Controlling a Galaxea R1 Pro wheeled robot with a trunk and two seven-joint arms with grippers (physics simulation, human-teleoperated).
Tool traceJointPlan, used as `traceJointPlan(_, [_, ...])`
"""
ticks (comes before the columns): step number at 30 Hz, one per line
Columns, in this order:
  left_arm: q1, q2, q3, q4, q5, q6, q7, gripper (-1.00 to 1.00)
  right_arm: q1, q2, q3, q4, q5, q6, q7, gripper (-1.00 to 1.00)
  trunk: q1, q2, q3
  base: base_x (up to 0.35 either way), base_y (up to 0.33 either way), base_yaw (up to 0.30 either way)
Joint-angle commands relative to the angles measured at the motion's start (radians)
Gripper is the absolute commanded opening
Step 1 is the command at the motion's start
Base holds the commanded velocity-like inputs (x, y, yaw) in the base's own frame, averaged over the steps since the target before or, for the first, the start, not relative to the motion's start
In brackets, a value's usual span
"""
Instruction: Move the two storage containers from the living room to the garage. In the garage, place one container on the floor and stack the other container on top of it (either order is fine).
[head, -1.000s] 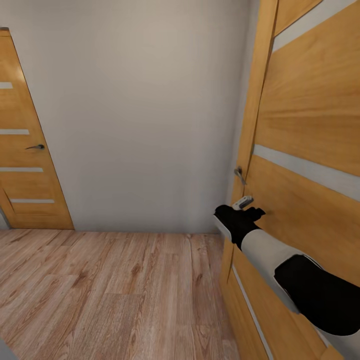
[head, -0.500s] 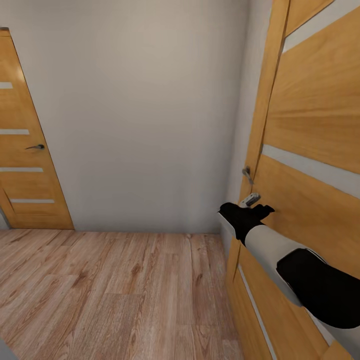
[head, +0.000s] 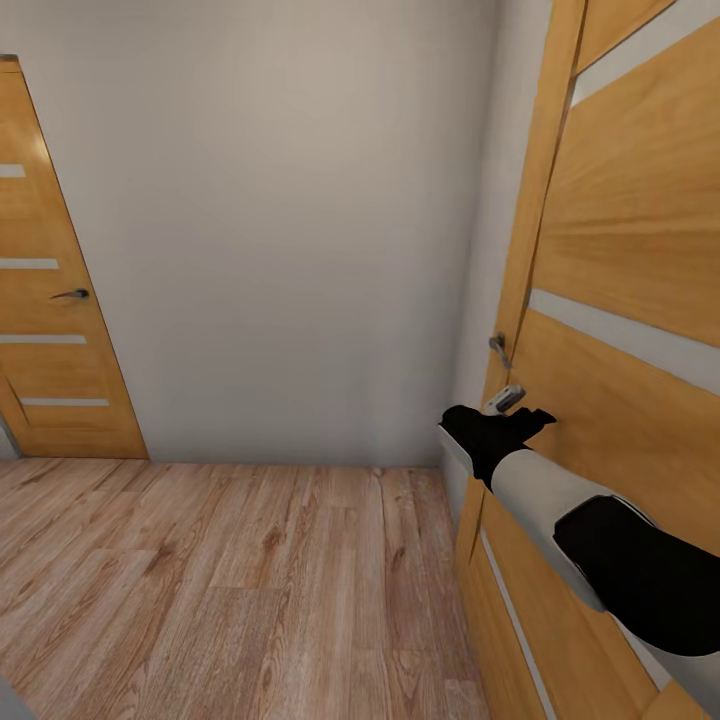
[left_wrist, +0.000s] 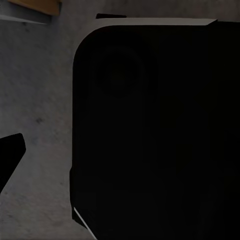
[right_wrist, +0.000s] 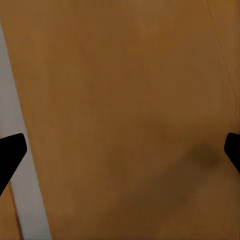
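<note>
The storage containers are out of view. I am in a passage with a light wood plank floor (head: 230, 580). My right gripper (head: 525, 415) is stretched out against a wooden door (head: 620, 250) at the right, just below its metal handle (head: 497, 348). In the right wrist view the door's orange panel (right_wrist: 130, 100) is very close, and my right gripper (right_wrist: 120, 150) is open with nothing between its black fingertips (right_wrist: 10, 152). In the left wrist view one black fingertip (left_wrist: 10, 152) sits at the frame's edge beside a large dark rounded body (left_wrist: 150, 130) over a grey speckled surface (left_wrist: 40, 100).
A plain white wall (head: 290, 220) closes the passage straight ahead. A second wooden door (head: 50, 330) with a dark lever handle (head: 72, 294) stands shut at the left. The right door has pale horizontal stripes (head: 640, 340).
The right door has swung slightly further away, its handle shifting right. My right arm has followed it a little to the right. The camera has not moved.
</note>
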Motion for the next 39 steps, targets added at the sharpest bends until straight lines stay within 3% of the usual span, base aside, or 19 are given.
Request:
traceJointPlan(1, [0.000, 0.000, 0.003, 0.000, 0.004, -0.002, -0.001, 1.00, -0.002, -0.011, 0.014, 0.000, 0.016, 0.022, -0.010, 1.00, 0.000, -0.001, -0.001, 0.000, 0.000, 0.000])
traceJointPlan(17, [0.000, 0.000, 0.003, 0.000, 0.003, -0.003, -0.001, 1.00, -0.010, -0.001, 0.014, 0.002, 0.015, 0.022, -0.039, 1.00, 0.000, -0.001, -0.001, 0.000, 0.000, 0.000])
traceJointPlan(19, [0.000, 0.000, 0.003, 0.000, 0.003, -0.003, -0.001, 1.00, -0.010, 0.014, 0.014, 0.002, 0.015, 0.022, -0.039, 1.00, 0.000, -0.001, -0.001, 0.000, 0.000, 0.000])
traceJointPlan(22, [0.000, 0.000, 0.003, 0.000, 0.003, -0.003, -0.001, 1.00, -0.010, 0.071, 0.014, 0.002, 0.014, 0.024, -0.039, 1.00, 0.000, -0.001, -0.001, 0.000, 0.000, 0.000])
traceJointPlan(25, [0.000, -0.001, 0.003, 0.000, 0.003, -0.002, -0.001, 1.00, -0.010, 0.111, 0.014, 0.002, 0.013, 0.025, -0.039, 1.00, 0.000, -0.001, -0.001, 0.000, 0.000, 0.000])
traceJointPlan(34, [0.000, -0.001, 0.002, 0.000, 0.003, -0.002, -0.001, 1.00, -0.010, 0.111, 0.006, 0.002, -0.002, 0.016, -0.021, 1.00, 0.000, -0.001, -0.001, 0.000, 0.000, 0.000])
traceJointPlan(39, [0.000, -0.001, 0.003, 0.000, 0.003, -0.002, 0.000, 1.00, -0.002, 0.111, 0.000, -0.009, -0.055, -0.056, 0.053, 1.00, 0.000, -0.001, -0.001, 0.000, 0.000, 0.000])
